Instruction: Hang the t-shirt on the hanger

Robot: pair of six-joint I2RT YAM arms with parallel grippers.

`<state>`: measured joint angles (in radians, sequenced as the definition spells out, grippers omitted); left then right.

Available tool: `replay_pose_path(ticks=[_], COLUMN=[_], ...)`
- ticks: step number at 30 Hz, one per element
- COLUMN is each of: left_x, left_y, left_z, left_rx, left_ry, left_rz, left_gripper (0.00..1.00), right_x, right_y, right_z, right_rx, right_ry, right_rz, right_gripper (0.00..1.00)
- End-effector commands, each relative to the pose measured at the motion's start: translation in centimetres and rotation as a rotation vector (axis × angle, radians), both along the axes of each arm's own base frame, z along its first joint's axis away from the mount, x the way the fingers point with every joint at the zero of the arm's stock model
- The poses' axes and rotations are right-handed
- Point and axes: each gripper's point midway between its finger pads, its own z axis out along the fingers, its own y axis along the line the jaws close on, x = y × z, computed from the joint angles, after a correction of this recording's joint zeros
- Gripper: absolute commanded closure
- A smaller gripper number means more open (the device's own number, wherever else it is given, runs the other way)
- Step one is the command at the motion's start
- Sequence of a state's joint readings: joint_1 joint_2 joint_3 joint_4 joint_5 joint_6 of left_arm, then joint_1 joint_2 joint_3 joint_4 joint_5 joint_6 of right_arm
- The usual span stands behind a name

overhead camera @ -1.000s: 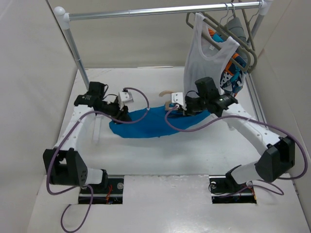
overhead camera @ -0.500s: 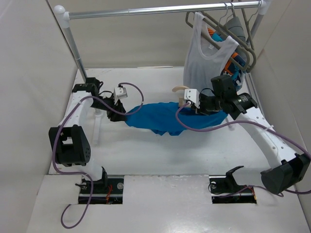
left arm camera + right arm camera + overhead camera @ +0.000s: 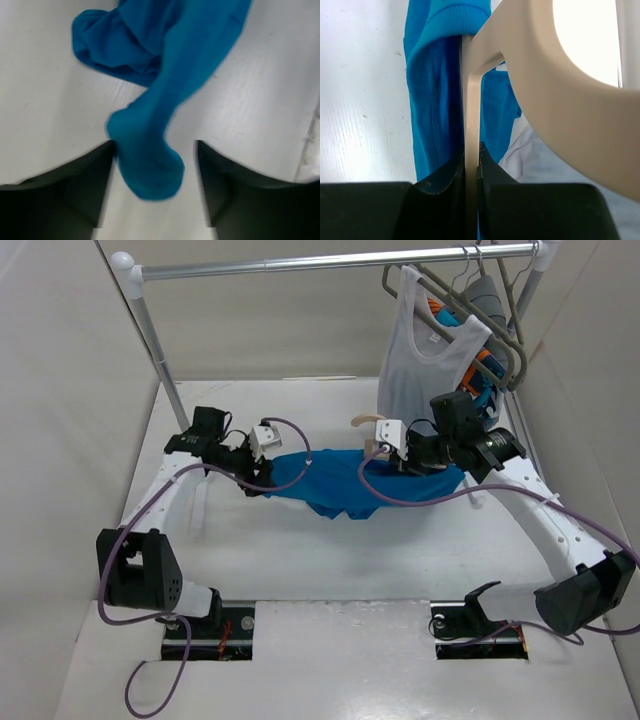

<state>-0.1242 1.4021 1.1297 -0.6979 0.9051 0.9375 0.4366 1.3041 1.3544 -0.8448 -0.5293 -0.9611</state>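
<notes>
The bright blue t-shirt hangs bunched between my two grippers, just above the white table. My right gripper is shut on the thin bar of the pale beige hanger, whose curved hook points left. Blue fabric drapes over the hanger bar on both sides of my right gripper. My left gripper is at the shirt's left end. In the left wrist view its jaws stand wide apart, with a rounded end of the t-shirt between them, touching the left finger.
A metal rail runs across the back on a slanted left post. At its right end hang a white tank top, a patterned orange-teal garment and grey hangers, close behind my right gripper. White walls enclose the table.
The shirt has shifted to the right. My right gripper rose and moved right with the hanger. My left gripper swung out left, then back towards the centre.
</notes>
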Motion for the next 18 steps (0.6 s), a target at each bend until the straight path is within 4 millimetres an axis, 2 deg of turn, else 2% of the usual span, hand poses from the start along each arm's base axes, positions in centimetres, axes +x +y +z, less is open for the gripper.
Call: replay_pose_path(ticks=[1,3,5,8,10,13,14,15,18], left_x=[2.9,3.5,3.3,3.0,3.7,5.4,6.7,7.2,7.8], left_y=[0.0,0.4,0.5,0.8,1.5,4.3,6.1,6.9,8.6], left_z=[-0.2,-1.3,-2.0,-2.2,-1.0,0.2,1.2,1.3,0.6], left_rx=[0.026,0.054,0.072,0.079,0.065,0.026,0.023,0.032,0.084], left_ry=[-0.032,-0.008,0.023,0.046,0.033,0.048,0.025,0.026,0.039], left_rz=[0.100,0.114,0.112,0.093,0.115,0.199,0.252,0.276,0.321], left_gripper=[0.48,0.80,1.00,1.00,1.00,1.00,1.00,1.00,1.00], right_x=[0.7,0.8,0.5,0.2,0.4,0.7,0.6,0.7,0.6], right_y=[1.6,1.7,1.6,1.1,0.2,-2.2,-2.8,-3.4,-5.0], right_z=[3.6,3.8,3.7,3.5,2.9,1.7,1.7,1.2,1.6], right_rx=[0.088,0.095,0.095,0.076,0.043,-0.022,-0.029,-0.051,-0.086], right_ry=[-0.083,-0.085,-0.085,-0.074,-0.062,-0.027,-0.027,-0.019,-0.035], right_rz=[0.034,0.029,0.029,0.013,-0.022,-0.091,-0.108,-0.122,-0.166], right_gripper=[1.00,1.00,1.00,1.00,1.00,1.00,1.00,1.00,1.00])
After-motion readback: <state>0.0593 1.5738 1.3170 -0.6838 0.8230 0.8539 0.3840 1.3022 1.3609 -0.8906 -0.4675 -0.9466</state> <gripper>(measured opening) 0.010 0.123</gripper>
